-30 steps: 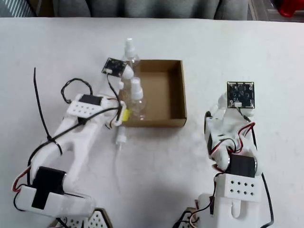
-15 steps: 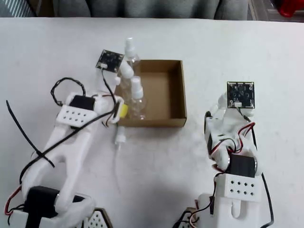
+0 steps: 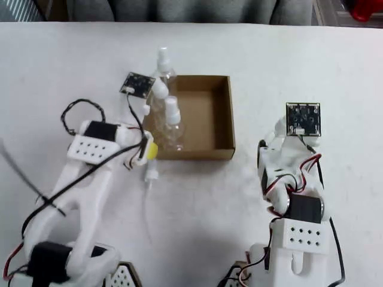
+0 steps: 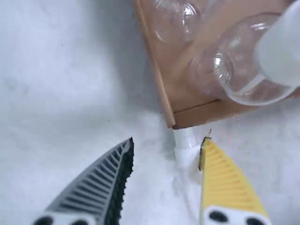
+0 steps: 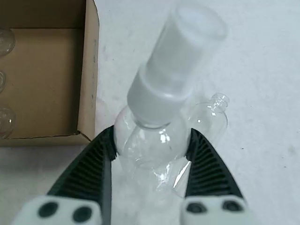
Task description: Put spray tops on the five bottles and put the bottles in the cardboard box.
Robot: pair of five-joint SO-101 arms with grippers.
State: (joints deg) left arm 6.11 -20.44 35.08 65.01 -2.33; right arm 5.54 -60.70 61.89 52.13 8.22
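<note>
- The right arm is sitting folded at the near right of the table, wrist aiming toward the far side.
- The right gripper is clamping a clear bottle between both black fingers. The bottle is wearing its top and is leaning. An uncapped bottle is lying on the table just beyond it.
- The left arm is stretching from the near left corner toward the box, wrist angled down.
- The left gripper is hanging wide apart over the table and gripping nothing. A loose spray top is lying between its fingers, close to the yellow one, just off the box's near-left corner.
- The cardboard box is sitting mid-table, with capped bottles standing along its left wall.
- Against the frame a second earlier, the left arm's lower links are sitting farther left and nearer the table edge, while its fingers are remaining at the box corner. The right arm is showing no shift.
</note>
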